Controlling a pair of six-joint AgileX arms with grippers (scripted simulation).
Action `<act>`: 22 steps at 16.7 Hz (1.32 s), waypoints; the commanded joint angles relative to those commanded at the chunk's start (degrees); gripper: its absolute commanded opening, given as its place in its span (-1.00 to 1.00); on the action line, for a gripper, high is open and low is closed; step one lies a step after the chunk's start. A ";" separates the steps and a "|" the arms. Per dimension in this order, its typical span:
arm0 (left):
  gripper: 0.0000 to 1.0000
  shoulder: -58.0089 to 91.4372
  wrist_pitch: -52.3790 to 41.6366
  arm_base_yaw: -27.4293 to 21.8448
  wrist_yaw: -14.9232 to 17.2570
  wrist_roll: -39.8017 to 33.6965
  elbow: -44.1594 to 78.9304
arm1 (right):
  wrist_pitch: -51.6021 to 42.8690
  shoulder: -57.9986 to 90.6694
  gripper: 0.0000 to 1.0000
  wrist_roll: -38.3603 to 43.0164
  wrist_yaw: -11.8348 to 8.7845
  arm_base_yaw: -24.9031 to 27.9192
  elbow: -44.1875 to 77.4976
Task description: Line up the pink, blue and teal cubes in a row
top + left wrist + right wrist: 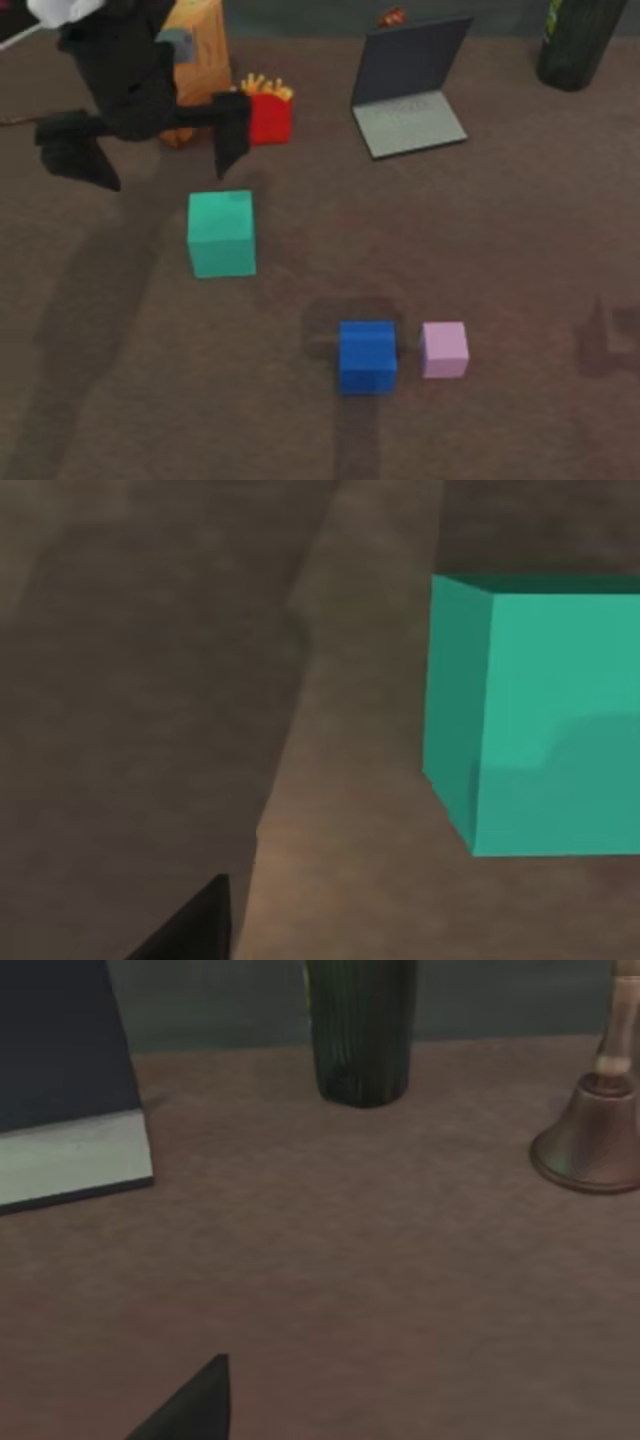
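The teal cube (221, 233) sits left of centre, apart from the other two. The blue cube (367, 356) and the pink cube (444, 349) stand side by side near the front, a small gap between them. My left gripper (165, 180) hovers just behind and left of the teal cube, open wide with nothing between its fingers. The left wrist view shows the teal cube (540, 715) and one dark fingertip (195, 930). My right arm is outside the top view. Its wrist view shows a single fingertip (200, 1405) over bare table, with no cube near it.
A red fries carton (268, 115) and a wood-grain block (195, 55) stand behind the left gripper. An open laptop (410, 90) sits at the back centre. A dark bottle (580, 40) is at the back right, and a brass bell (595, 1130) stands near it.
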 joint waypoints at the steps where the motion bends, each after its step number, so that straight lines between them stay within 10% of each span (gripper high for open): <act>1: 1.00 3.36 -2.00 -0.69 -0.01 -0.75 3.38 | 2.53 -2.78 1.00 -1.08 -0.93 -1.20 -2.58; 7: 1.00 15.25 -8.56 -3.07 -0.18 -3.36 15.52 | 11.89 -12.93 1.00 -4.24 -4.88 -5.15 -10.45; 22: 1.00 19.42 8.60 -2.98 -0.14 -3.22 2.62 | 12.00 -13.05 1.00 -4.27 -4.93 -5.19 -10.52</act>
